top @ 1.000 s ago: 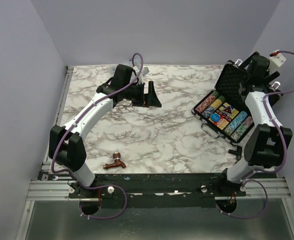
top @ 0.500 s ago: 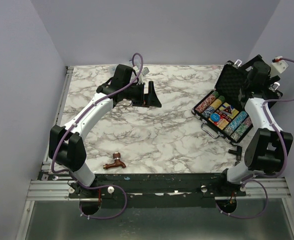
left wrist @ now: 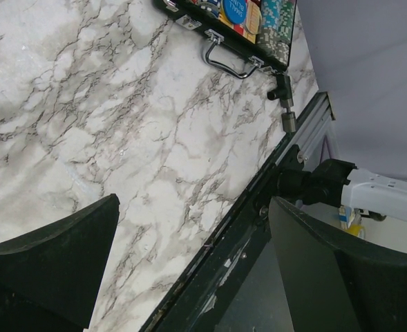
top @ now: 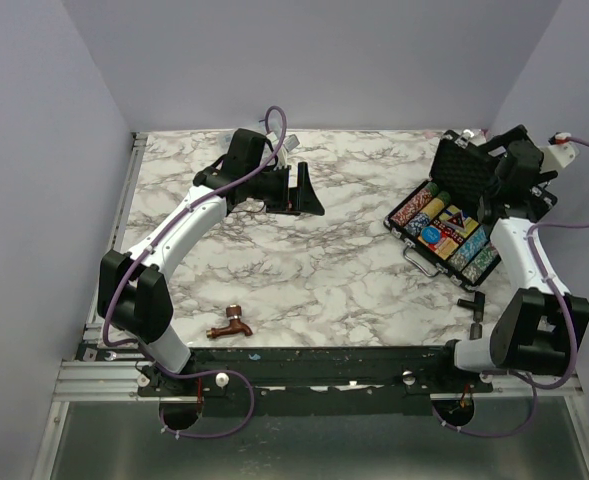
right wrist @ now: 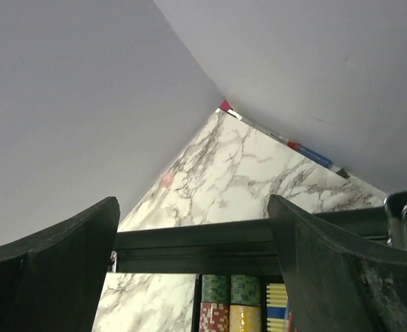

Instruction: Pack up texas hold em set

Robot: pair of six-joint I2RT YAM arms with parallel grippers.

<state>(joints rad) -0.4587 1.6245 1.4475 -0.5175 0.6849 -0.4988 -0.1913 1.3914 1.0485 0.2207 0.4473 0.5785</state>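
Copper-coloured faucet (top: 230,325) lies on the white marble table (top: 354,280) near the front edge, where it lay a second ago. To the right, a small black part (top: 471,303) sits just in front of the case; what it is cannot be made out.

The black hard case (top: 415,238) of the poker set stands open at the table's right side, its silver handle (left wrist: 227,62) facing the table's middle. Multicoloured chip rows (top: 479,250) fill the tray. The left wrist view cuts the case off at the frame's top. White lettering there on a blue piece is too blurred to read.

The foam-lined lid (top: 461,168) has tipped forward over the tray since a second ago. The right arm's wrist has come slightly forward behind it. The right gripper (right wrist: 191,221) has its jaws apart, and the lid's top edge crosses the gap between them. Whether either finger touches the lid cannot be told.

At the far middle, the left gripper (top: 306,195) is unchanged, jaws wide apart and holding nothing, well apart from the case.
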